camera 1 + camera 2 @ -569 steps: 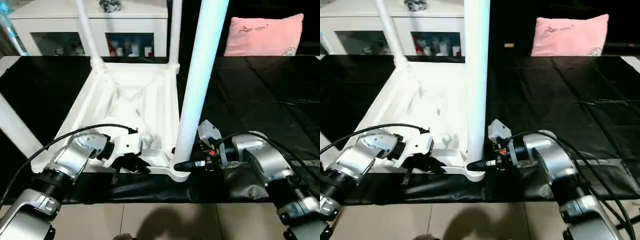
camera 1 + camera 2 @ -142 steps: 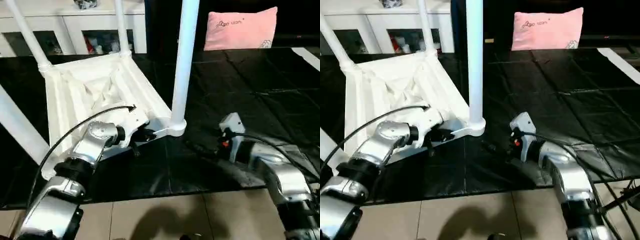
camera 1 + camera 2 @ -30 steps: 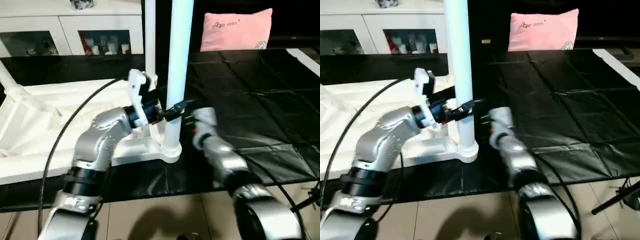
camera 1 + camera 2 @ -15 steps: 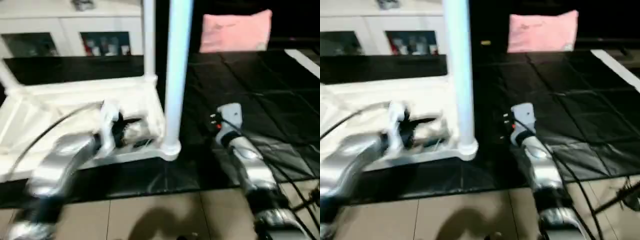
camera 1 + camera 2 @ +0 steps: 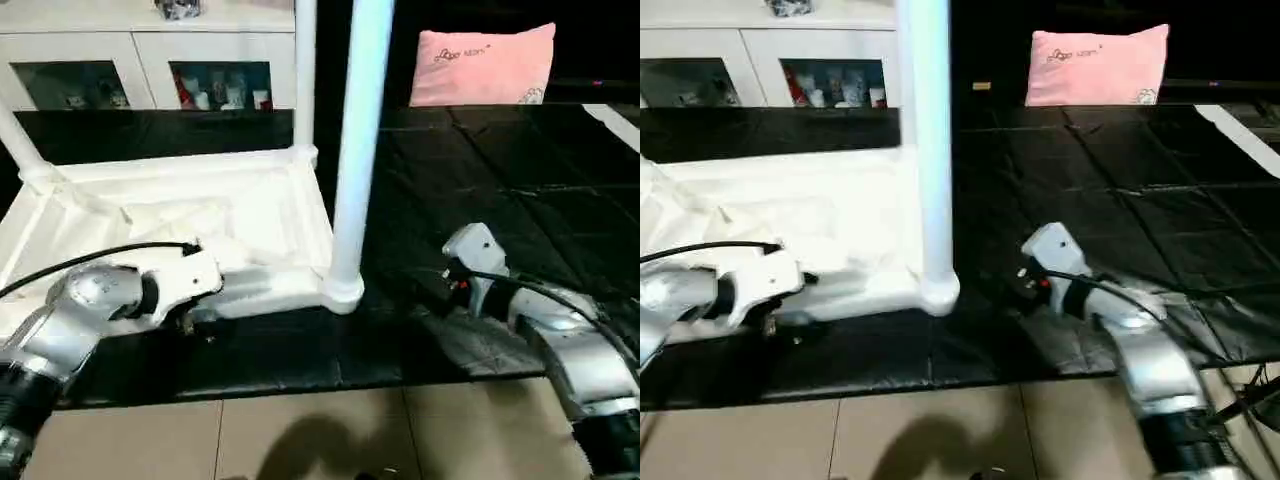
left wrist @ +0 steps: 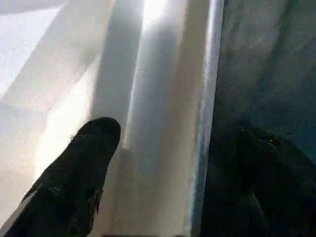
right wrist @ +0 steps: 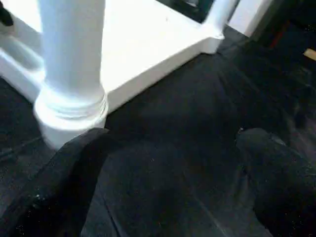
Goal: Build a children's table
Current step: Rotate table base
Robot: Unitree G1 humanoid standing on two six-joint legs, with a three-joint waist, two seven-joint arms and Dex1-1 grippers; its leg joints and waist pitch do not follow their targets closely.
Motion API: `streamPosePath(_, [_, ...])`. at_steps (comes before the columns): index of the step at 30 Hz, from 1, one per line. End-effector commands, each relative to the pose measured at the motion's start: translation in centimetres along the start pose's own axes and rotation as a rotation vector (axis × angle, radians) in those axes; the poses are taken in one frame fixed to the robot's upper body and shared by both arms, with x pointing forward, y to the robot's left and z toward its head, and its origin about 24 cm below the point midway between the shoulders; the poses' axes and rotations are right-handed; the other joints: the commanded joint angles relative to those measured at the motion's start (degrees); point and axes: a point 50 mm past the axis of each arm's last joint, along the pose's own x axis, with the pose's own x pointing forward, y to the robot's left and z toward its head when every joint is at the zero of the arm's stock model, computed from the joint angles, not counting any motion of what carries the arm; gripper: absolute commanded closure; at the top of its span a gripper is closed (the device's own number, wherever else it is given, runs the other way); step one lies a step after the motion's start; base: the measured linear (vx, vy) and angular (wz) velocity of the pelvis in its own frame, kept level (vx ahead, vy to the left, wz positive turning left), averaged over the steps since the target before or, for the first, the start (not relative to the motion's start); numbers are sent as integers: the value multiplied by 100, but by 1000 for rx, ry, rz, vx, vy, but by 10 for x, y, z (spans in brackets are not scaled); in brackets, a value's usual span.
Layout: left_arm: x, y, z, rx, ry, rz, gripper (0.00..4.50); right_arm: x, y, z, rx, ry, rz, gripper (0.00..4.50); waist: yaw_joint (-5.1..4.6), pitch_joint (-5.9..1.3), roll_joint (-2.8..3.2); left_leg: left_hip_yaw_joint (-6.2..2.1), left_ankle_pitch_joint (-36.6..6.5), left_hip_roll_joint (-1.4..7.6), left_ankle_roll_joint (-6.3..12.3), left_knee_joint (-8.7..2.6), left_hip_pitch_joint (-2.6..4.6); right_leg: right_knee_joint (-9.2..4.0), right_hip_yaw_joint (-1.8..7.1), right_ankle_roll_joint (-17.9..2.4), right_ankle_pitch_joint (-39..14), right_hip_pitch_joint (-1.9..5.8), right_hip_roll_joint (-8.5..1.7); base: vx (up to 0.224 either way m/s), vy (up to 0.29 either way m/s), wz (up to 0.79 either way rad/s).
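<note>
White plastic tabletop (image 5: 160, 215) lies upside down on a black sheet (image 5: 520, 190) spread over a raised table, its ribbed underside facing up and its long side running left to right across the near part of the scene. Legs stand upright from its corner sockets: the nearest leg (image 5: 352, 150) rises from the near right socket (image 5: 342, 292), a second leg (image 5: 305, 75) stands at the far right corner, and a third leg (image 5: 18, 140) leans up from the far left corner. A fourth cannot be made out. Behind, a white cabinet (image 5: 140, 60) lines the far wall, with a pink pillow (image 5: 485, 65) to its right. The left gripper (image 6: 163, 148) is spread wide and grasps nothing; it sits at the tabletop's near edge, one finger (image 6: 84, 163) over the white rim and the other over the black sheet, so the rim runs lengthwise between them. The right gripper (image 7: 168, 163) is also spread wide and empty, low over the sheet just right of the near right socket, with the nearest leg to its left. The right arm looks closer to that leg; the left is closer to the rim. Open sheet stretches to the right and far right, leaving free room there, while tiled floor (image 5: 300, 430) borders the near edge.
</note>
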Motion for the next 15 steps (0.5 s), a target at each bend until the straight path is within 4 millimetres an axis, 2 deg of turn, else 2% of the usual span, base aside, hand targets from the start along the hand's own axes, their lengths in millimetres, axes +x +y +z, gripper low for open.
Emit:
streamPosePath(1, [-6, 18, -3, 15, 29, 124, 7, -5, -1, 2, 3, 4, -5, 0, 27, -332, 29, 68, -974, -50, 263, -374, -76, -607, 268, -185, -2767, 364, -334, 0, 0, 0])
streamPosePath(4, [-8, 25, -3, 24, 30, 161, 7, -6, 0, 2, 22, 9, -6, 0, 19, -339, 33, 56, -945, -58, 275, -368, -82, -626, 250, -130, -2801, 351, -316, 0, 0, 0])
streamPosePath(8, [-11, 34, -7, 25, 12, 206, 7, -6, 2, 4, 89, 24, -39, 0, 38, -355, 44, 33, -832, -34, 292, -383, -93, -586, 257, -207, -2503, 364, -322, 0, 0, 0])
streamPosePath(10, [-14, 33, 3, -92, -144, 204, 7, -4, 1, 6, 145, -7, -93, 0, 36, -379, 44, 29, -729, -12, 232, -383, -102, -524, 276, -345, -2222, 374, -360, 0, 0, 0])
streamPosePath(13, [-17, 26, 20, -247, -371, 187, 7, -1, 3, 8, 182, -3, -152, 0, 68, -399, 48, 32, -540, 48, 133, -389, -111, -392, 308, -892, -1413, 388, -383, 0, 0, 0])
streamPosePath(15, [-17, 24, 23, -288, -423, 188, 7, -1, 5, 10, 180, -14, -159, 0, 68, -404, 53, 45, -474, 42, 170, -378, -104, -349, 318, -997, -1067, 389, -373, 0, 0, 0])
